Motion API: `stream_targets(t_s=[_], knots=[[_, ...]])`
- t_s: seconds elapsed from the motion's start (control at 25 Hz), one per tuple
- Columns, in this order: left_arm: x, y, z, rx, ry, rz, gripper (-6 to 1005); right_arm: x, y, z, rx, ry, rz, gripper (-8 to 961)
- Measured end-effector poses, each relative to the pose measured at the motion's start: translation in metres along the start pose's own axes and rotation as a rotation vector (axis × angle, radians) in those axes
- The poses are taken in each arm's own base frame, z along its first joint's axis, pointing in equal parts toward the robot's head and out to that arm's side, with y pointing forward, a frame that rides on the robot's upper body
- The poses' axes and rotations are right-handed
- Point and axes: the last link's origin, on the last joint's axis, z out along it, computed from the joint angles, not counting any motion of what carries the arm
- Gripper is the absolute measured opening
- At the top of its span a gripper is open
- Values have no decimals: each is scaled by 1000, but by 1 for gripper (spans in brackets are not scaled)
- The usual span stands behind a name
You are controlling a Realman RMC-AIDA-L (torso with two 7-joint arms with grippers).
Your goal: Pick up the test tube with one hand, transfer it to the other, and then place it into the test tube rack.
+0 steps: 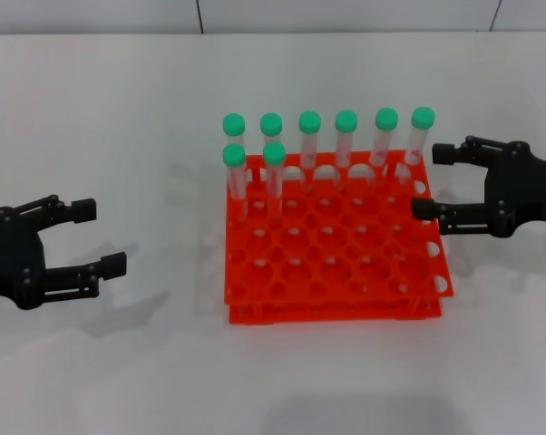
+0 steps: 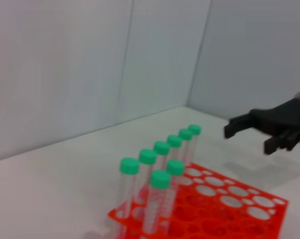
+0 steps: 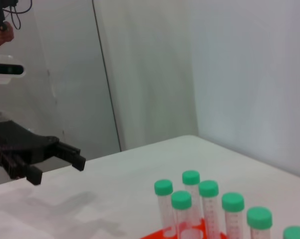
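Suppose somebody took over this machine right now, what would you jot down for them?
Left tool: open, empty, over the table left of the test tube rack.
Right tool: open, empty, at the rack's far right corner, close to the end test tube.
Tubes: eight green-capped ones stand in the rack, six in the back row, two in front at its left end.
Done: nothing gripped.
Left: pick a tube, pass it across, rack it.

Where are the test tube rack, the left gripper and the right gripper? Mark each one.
test tube rack (image 1: 346, 272): head view, orange top plate.
left gripper (image 1: 99, 237): head view, gap between open fingertips.
right gripper (image 1: 429, 181): head view, gap between open fingertips.
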Motion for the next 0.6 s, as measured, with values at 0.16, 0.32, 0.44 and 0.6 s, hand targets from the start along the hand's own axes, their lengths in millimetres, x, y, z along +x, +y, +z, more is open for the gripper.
stream_targets(t_s=[0.16,0.32,0.44,0.6], knots=[[2,-3,2,-19,-11,-1,893,4,1,0,-5,16,7,880],[3,-5,6,-29,-28,-2,893,7,2,2,-13,32,8,875],[3,-5,9,-32,-35,-8,893,8,2,2,-16,35,8,875],[5,-5,12,-34,-34,-6,893,9,3,2,-23,45,6,875]])
